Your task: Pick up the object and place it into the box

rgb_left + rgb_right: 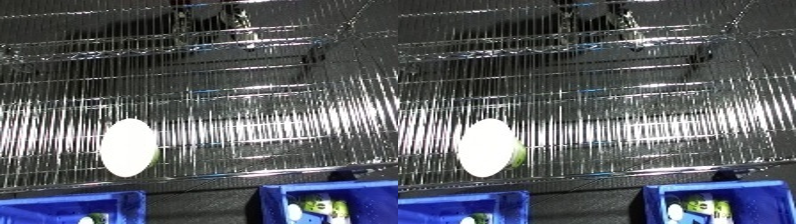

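Observation:
A white oval object (pixel 128 147) with a green edge on its right side lies on the wire shelf (pixel 266 125), toward the shelf's front left. Below the shelf's front edge stand two blue bins: one at the lower left (pixel 71 207) and one at the lower right (pixel 329 202). Each bin holds small white and green items. No hand shows in either view.
The wire shelf's front rail (pixel 222 176) runs across the view just above the bins. A second wire shelf level (pixel 178 45) lies farther back at the top. A dark gap separates the two bins.

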Controlling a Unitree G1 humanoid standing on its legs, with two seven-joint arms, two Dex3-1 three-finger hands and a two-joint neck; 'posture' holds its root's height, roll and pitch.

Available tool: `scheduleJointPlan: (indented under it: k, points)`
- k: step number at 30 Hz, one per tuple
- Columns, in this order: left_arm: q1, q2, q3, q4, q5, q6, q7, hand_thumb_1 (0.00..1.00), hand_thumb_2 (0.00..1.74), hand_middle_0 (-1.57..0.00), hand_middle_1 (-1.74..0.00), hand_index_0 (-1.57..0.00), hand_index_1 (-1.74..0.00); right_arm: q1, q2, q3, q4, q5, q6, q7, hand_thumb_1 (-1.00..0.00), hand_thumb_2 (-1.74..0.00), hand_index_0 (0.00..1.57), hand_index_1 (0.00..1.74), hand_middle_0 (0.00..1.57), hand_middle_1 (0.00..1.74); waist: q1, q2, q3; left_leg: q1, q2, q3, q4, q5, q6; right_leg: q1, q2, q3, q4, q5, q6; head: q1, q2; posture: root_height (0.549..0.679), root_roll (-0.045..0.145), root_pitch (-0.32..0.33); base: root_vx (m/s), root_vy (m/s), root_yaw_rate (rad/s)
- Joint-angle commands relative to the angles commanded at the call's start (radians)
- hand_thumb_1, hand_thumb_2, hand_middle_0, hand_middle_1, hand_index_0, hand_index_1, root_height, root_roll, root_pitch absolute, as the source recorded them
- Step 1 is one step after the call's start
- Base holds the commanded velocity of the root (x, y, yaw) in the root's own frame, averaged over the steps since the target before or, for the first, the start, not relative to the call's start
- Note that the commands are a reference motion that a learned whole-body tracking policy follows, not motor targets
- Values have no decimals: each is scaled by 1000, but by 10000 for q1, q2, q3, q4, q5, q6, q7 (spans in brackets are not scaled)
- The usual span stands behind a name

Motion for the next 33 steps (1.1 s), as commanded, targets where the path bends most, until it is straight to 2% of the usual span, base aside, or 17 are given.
scheduleJointPlan:
  k: [4, 8, 14, 19, 22, 28, 30, 33]
  points:
    - [-214, 197, -16, -43, 125, 41, -30, 0, 0, 0, 0, 0, 0, 74, 166, 94, 161, 246, -107, -24, 0, 0, 0, 0, 0, 0, 105, -155, 0, -39, -3, -68, 148, -83, 5, 91, 2, -53, -38, -20, -16, -994, -436, 653, 46, 86, 31, -68, 104]
    - [-338, 434, -2, -74, 333, -26, -142, 0, 0, 0, 0, 0, 0, 184, 364, 169, 341, 379, -228, 37, 0, 0, 0, 0, 0, 0, 194, -341, 0, -98, 17, -124, 304, -169, 25, 141, 22, -112, 32, -92, -59, -1676, -694, 653, 43, 83, 38, -56, 31]
    - [-278, 637, -126, -387, 558, -272, -177, 0, 0, 0, 0, 0, 0, 326, 565, 294, 495, 484, -429, 80, 0, 0, 0, 0, 0, 0, 333, -503, 0, -141, 76, -150, 312, -186, 35, 157, 23, -193, 139, -206, -95, -2209, -1248, 652, 39, 86, 23, -25, 7]
    - [-328, 745, -172, -617, 576, -429, -223, 0, 0, 0, 0, 0, 0, 319, 613, 378, 571, 587, -494, 90, 0, 0, 0, 0, 0, 0, 406, -585, 0, -112, 95, -198, 216, -159, 17, 206, 20, -223, 116, -260, -105, -2679, -2391, 653, 38, 89, 7, -12, 34]
    - [-355, 793, -265, -745, 791, -684, -262, 0, 0, 0, 0, 0, 0, 396, 629, 378, 628, 613, -566, 133, 0, 0, 0, 0, 0, 0, 443, -608, 0, -71, 98, -254, 146, -134, -1, 250, -7, -259, 143, -305, -106, -2758, -2817, 652, 37, 86, 17, -10, 49]
    - [-205, 979, -675, -1647, 1545, -1496, -323, 0, 0, 0, 0, 0, 0, 574, 555, 296, 694, 724, -647, 162, 0, 0, 0, 0, 0, 0, 570, -552, 0, 38, 63, -350, 10, -115, -12, 361, -98, -361, 107, -318, -87, -2419, -2868, 653, 38, 82, 21, -1, 68]
    - [-111, 1187, -841, -2261, 1667, -1772, -262, 0, 0, 0, 0, 0, 0, 666, 465, 250, 678, 833, -669, 205, 0, 0, 0, 0, 0, 0, 620, -510, 0, 44, 44, -373, -15, -126, -11, 381, -121, -393, 67, -299, -75, -2203, -2818, 654, 38, 84, 3, 0, 79]
    - [113, 1732, -1025, -3682, 1536, -2158, -140, 0, 0, 0, 0, 0, 0, 893, 301, 140, 541, 1070, -665, 267, 0, 0, 0, 0, 0, 0, 718, -427, 0, 31, -13, -422, -12, -165, -1, 409, -158, -443, 20, -274, -63, -1671, -2792, 654, 39, 85, 4, -1, 100]
